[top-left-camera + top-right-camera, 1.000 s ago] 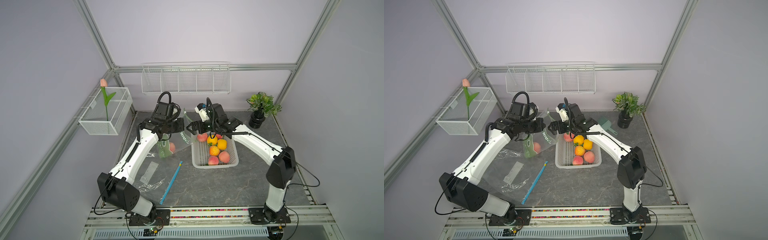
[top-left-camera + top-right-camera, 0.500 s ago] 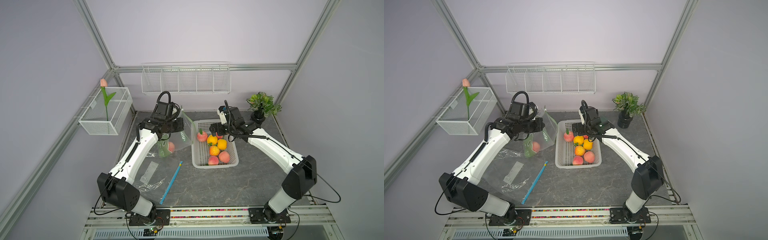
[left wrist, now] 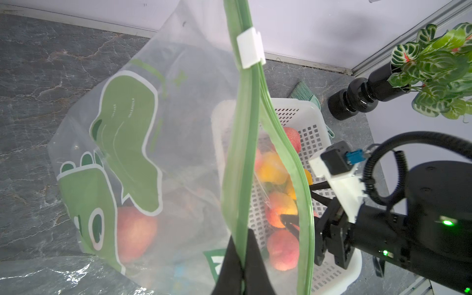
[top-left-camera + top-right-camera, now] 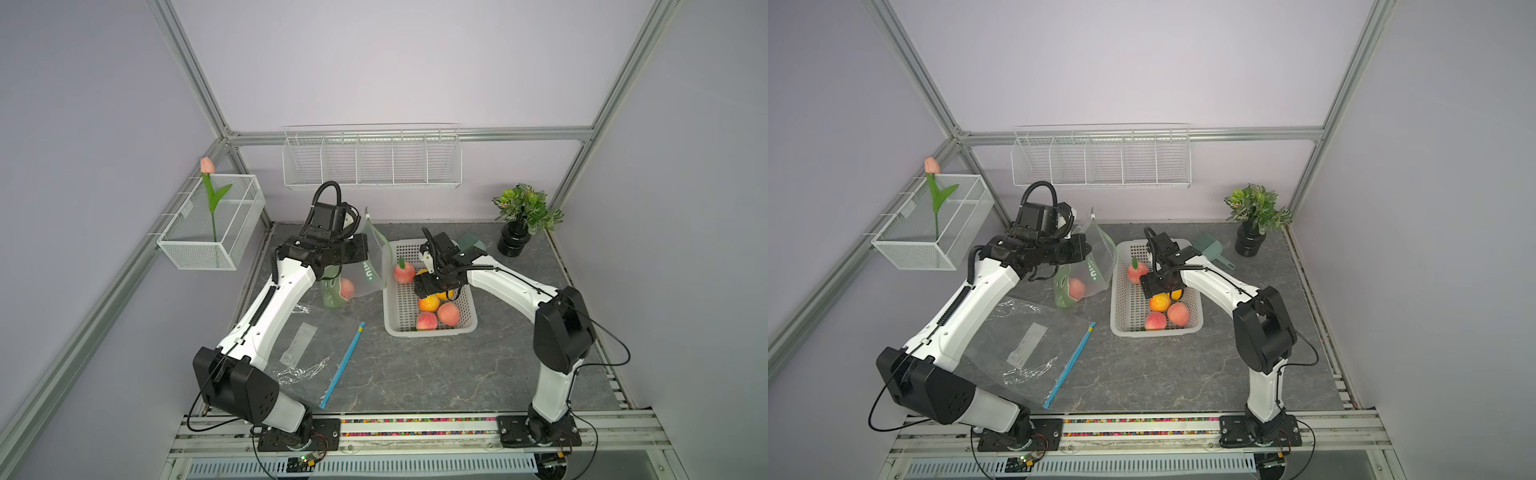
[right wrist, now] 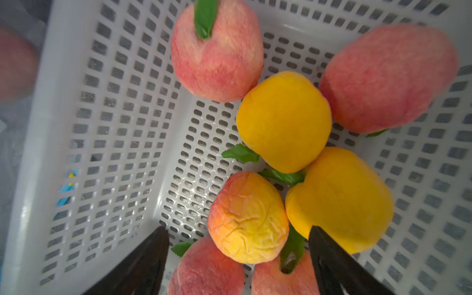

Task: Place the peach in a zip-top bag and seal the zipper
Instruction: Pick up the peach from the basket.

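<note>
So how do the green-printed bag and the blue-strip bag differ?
The frosted plastic bag with the green cartoon print stands upright, pinched at its green zipper edge by the left tool; the clear plastic bag with the blue zipper strip lies flat on the grey table. The printed bag holds a pink peach; the clear one looks empty. Both are see-through zip-top bags.

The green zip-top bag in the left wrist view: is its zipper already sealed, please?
No, on the bag the zipper tracks gape apart beyond the white slider.
</note>
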{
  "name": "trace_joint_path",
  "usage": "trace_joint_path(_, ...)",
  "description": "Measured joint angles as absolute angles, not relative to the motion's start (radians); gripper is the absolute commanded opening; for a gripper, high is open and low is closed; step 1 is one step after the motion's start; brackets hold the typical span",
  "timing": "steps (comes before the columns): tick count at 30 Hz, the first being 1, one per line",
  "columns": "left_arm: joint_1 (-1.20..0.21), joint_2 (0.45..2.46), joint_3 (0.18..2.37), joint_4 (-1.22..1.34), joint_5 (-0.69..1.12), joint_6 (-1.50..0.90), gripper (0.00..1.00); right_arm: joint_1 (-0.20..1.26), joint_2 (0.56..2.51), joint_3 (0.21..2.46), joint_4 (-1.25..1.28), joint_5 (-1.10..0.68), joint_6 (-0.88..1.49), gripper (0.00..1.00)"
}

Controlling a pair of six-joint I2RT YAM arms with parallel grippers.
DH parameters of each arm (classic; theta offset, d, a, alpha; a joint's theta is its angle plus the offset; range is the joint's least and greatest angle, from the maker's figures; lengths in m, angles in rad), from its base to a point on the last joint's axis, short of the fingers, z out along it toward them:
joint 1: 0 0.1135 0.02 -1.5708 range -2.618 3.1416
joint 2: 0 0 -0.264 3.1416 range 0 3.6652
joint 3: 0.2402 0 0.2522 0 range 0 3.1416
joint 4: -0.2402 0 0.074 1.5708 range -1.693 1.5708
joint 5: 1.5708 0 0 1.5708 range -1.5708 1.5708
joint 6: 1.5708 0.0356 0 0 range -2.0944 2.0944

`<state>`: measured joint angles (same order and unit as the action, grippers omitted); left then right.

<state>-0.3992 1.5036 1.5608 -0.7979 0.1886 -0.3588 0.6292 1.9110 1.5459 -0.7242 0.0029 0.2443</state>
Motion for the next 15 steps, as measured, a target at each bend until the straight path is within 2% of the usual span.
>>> trace_joint_path(15,-0.399,1.504,1.56,-0.797,0.193,-0.359,0.0,0.643,2.017,1.595,-0.77,0.057,0.302,0.86)
